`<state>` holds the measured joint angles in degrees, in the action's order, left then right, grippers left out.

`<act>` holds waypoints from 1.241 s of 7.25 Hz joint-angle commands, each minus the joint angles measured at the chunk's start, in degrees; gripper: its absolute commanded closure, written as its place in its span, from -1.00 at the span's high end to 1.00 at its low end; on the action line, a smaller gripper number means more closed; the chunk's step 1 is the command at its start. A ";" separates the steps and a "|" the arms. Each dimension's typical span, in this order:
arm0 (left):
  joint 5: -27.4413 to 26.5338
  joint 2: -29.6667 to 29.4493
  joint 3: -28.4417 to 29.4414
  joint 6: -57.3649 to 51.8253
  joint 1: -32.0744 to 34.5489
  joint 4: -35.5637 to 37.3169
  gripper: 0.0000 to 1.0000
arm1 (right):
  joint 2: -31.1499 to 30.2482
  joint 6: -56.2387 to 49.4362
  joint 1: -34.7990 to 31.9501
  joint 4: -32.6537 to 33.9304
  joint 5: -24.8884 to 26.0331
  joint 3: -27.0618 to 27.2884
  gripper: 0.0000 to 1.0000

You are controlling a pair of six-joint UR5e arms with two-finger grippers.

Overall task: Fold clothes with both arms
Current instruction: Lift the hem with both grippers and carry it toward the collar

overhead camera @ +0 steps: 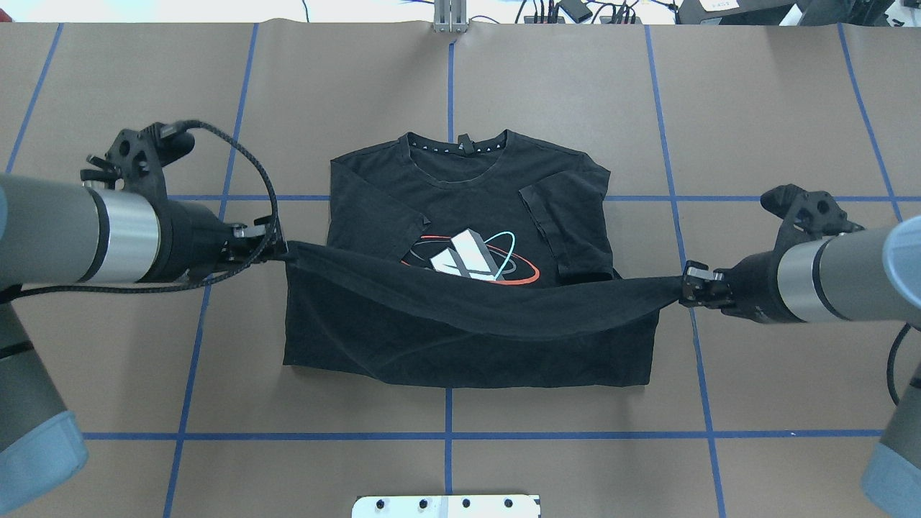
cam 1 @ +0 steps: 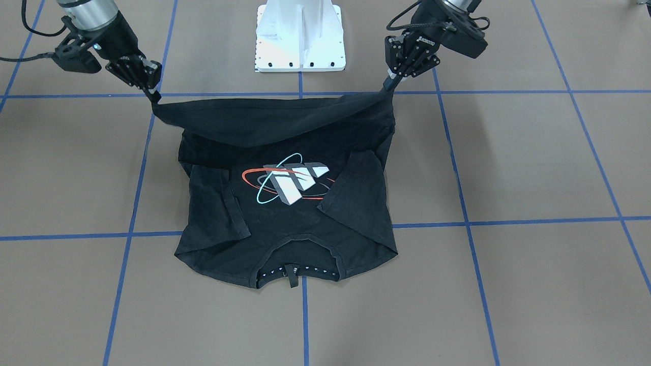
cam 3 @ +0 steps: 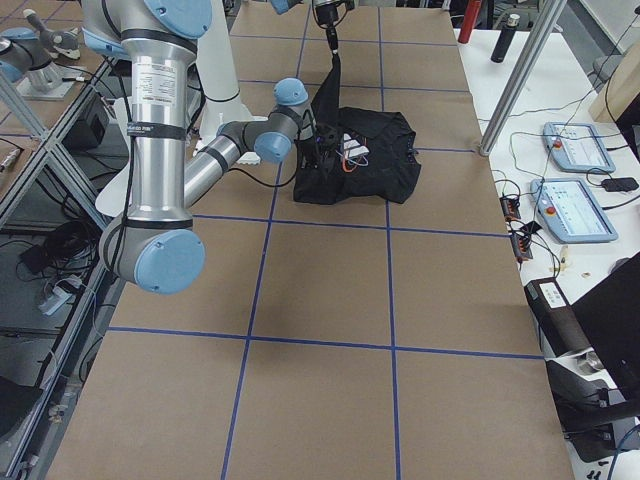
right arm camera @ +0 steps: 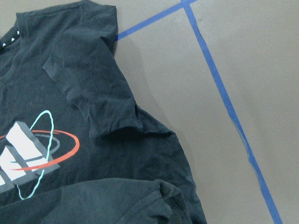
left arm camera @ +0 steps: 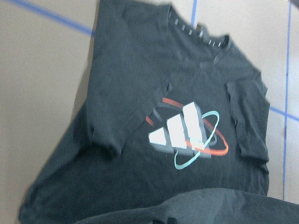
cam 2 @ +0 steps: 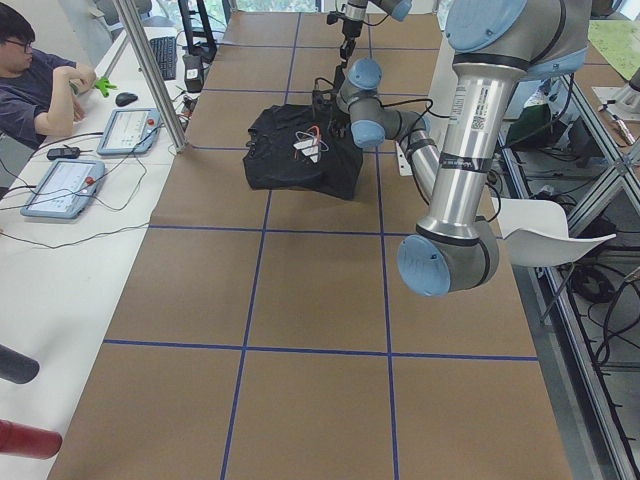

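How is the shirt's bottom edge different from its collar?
The bottom edge hangs in the air, pinched at its corners by the left tool and right tool; the collar lies flat on the table. The bottom edge sags in a curve and looks plain black; the collar has small white marks and a little loop. Both belong to one black shirt.

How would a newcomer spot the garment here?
On the brown table with blue tape lines, look between the left gripper and the right gripper. The black short-sleeved T-shirt lies there, hem corners pinched by both; it alone bears a grey-white, red and teal print.
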<state>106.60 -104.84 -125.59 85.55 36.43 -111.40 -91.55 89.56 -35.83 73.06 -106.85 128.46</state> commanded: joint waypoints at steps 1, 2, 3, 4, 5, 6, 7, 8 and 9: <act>0.10 -4.30 5.15 -0.82 3.02 0.57 -1.00 | 4.08 -4.21 -5.36 4.78 -2.82 -1.28 -1.00; 0.10 -5.79 7.36 -3.26 4.25 0.57 -1.00 | 9.93 -5.00 -7.48 8.64 -4.40 -3.81 -1.00; 0.10 -6.68 9.73 -3.98 4.87 0.40 -1.00 | 14.86 -5.18 -8.11 11.03 -4.59 -7.57 -1.00; 0.01 -7.91 12.54 -5.12 5.40 -0.04 -1.00 | 17.43 -5.45 -8.72 10.97 -4.51 -11.18 -1.00; 0.01 -9.49 16.31 -7.48 6.36 -0.31 -1.00 | 19.72 -7.71 -9.51 11.05 -4.33 -14.43 -1.00; 0.01 -11.42 20.00 -9.33 7.16 -0.40 -1.00 | 21.48 -9.65 -10.48 11.05 -4.33 -17.16 -1.00; -0.08 -12.13 22.82 -9.87 7.34 -1.09 -1.00 | 23.59 -10.02 -11.10 10.88 -4.33 -19.89 -1.00; -0.25 -12.22 25.72 -10.75 7.34 -4.06 -1.00 | 25.44 -10.19 -11.10 10.44 -4.07 -23.05 -1.00; -0.34 -12.49 28.97 -11.28 7.25 -6.35 -1.00 | 27.11 -11.24 -11.36 10.35 -3.81 -25.95 -1.00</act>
<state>106.39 -116.95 -100.38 75.08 43.67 -115.08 -66.56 79.28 -46.89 83.62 -110.93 106.05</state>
